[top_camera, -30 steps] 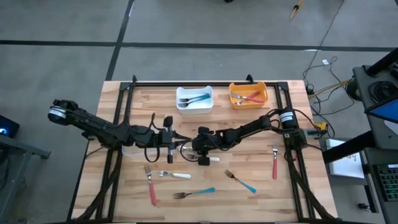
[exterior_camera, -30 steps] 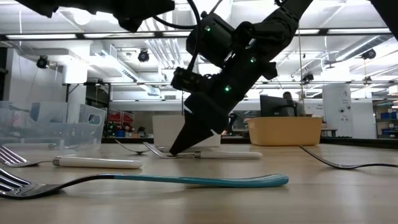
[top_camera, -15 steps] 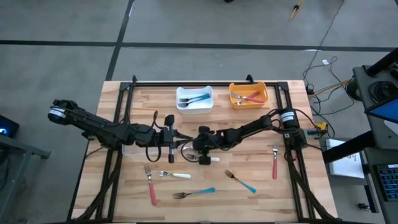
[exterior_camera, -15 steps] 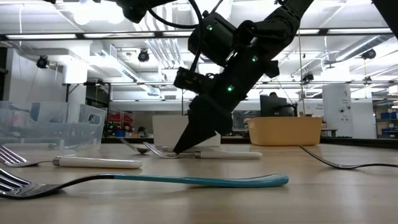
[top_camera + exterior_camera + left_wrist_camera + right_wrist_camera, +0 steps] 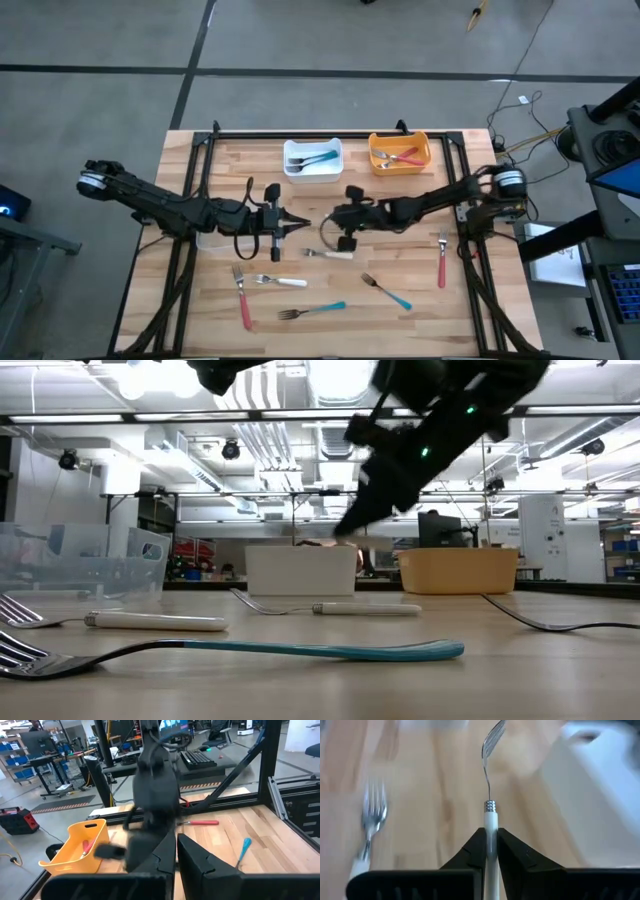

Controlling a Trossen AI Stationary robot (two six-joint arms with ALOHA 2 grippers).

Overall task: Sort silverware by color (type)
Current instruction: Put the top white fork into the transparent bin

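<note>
- Step in hand: pick-up of a white-handled fork [image 5: 490, 806]. The right claw [image 5: 490, 834] is nearly closed and clamps the handle, with the tines pointing away from the wrist. In the high view this claw hangs above the counter [image 5: 470, 300], just right of centre.
- The left claw [image 5: 298, 224] is closed on nothing and waits left of centre.
- A second white fork [image 5: 330, 254] lies on the counter just below the right claw.
- Next move, as a judgement: carry the fork to its bin. The white bin [image 5: 290, 170] appears to hold blue handles and the orange bin [image 5: 374, 160] red ones.
- Change from a second earlier: the right claw was down at the counter. It is now raised and further right.
</note>
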